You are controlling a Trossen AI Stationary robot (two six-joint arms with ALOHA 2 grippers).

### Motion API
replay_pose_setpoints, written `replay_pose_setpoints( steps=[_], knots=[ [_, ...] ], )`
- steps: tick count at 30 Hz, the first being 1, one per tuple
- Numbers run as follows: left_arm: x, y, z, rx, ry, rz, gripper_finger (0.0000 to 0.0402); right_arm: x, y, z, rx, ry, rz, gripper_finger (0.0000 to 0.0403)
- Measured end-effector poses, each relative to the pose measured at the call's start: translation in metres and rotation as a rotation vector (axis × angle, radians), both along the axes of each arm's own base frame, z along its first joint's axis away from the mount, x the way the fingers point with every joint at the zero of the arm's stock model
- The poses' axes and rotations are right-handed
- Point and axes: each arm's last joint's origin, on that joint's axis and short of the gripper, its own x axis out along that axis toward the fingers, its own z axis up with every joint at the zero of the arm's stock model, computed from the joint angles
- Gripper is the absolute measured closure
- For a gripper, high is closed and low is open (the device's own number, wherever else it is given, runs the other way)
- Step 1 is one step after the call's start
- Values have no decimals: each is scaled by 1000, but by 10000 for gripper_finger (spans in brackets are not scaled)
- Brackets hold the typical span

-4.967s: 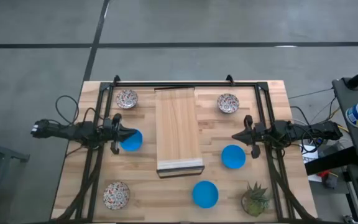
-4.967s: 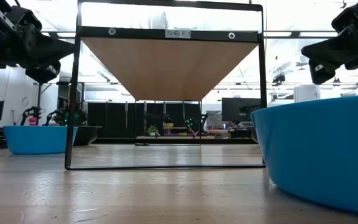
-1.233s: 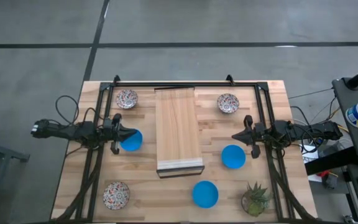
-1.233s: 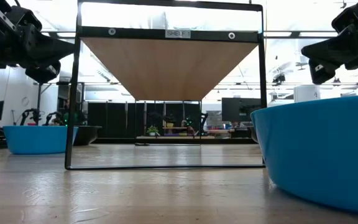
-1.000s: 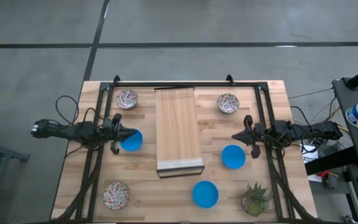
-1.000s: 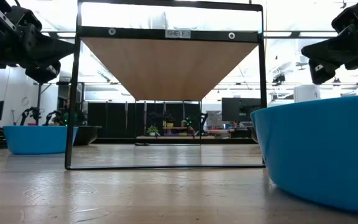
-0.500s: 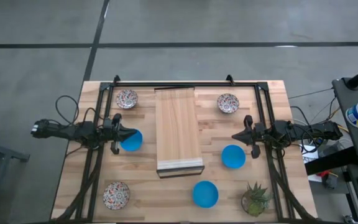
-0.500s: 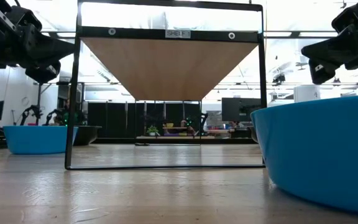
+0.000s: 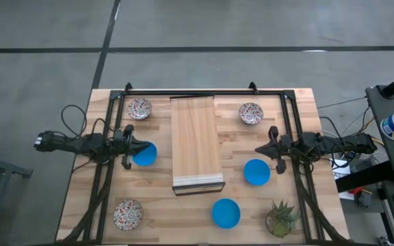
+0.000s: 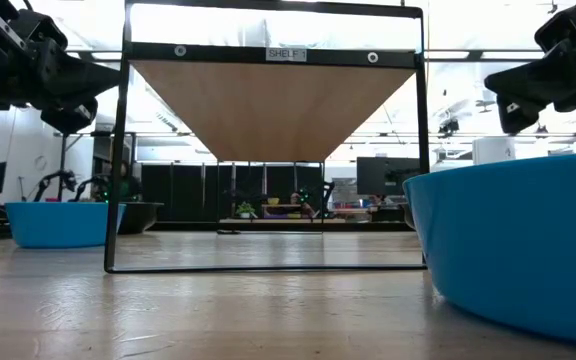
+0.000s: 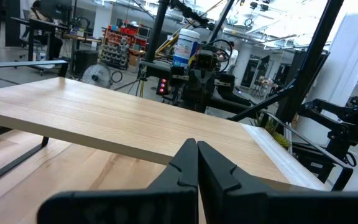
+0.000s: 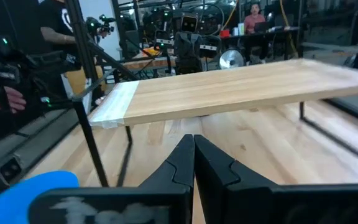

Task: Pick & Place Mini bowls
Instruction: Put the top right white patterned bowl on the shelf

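Mini bowls sit scattered on the table [image 9: 299, 102]: blue ones [image 9: 144, 154] [image 9: 256, 171] [image 9: 226, 212], speckled ones [image 9: 139, 108] [image 9: 251, 113] [image 9: 128, 214]. We see the left gripper [image 9: 146, 147] over one blue bowl, fingers pressed together, empty. Right gripper [image 9: 256, 150] hangs just beside another blue bowl, likewise closed and empty. Wooden board [image 9: 195, 140] lies between them.

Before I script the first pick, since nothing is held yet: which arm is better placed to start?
Left, probably. The left hand, shut, hangs right at a blue bowl, overlapping its edge from above. The right hand, also shut, sits beside another blue bowl, clear of it.
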Motion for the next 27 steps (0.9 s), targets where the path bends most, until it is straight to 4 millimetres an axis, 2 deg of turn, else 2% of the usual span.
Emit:
replay_pose_setpoints(
  steps=[2, 8, 13, 15, 18, 21, 27],
  knots=[
    [0, 0, 0, 0, 0, 0, 401, 0, 0, 1, -27, -9, -10, 394],
    [0, 0, 0, 18, 1, 0, 401, 0, 0, 5, 43, -52, -14, 394],
    [0, 0, 1, -42, -16, -1, 401, 0, -1, 10, 167, -101, -9, 394],
    [0, 0, 3, -105, -41, 2, 401, -1, -1, 15, 280, -147, -3, 394],
    [-1, 1, 11, -297, -137, 6, 401, -3, -1, 24, 574, -229, 38, 394],
    [-2, 1, 15, -510, -206, -20, 401, -4, -3, 29, 613, -293, -3, 394],
    [-2, 1, 16, -678, -235, -38, 401, -9, -9, 41, 849, -478, -96, 394]
  ],
)
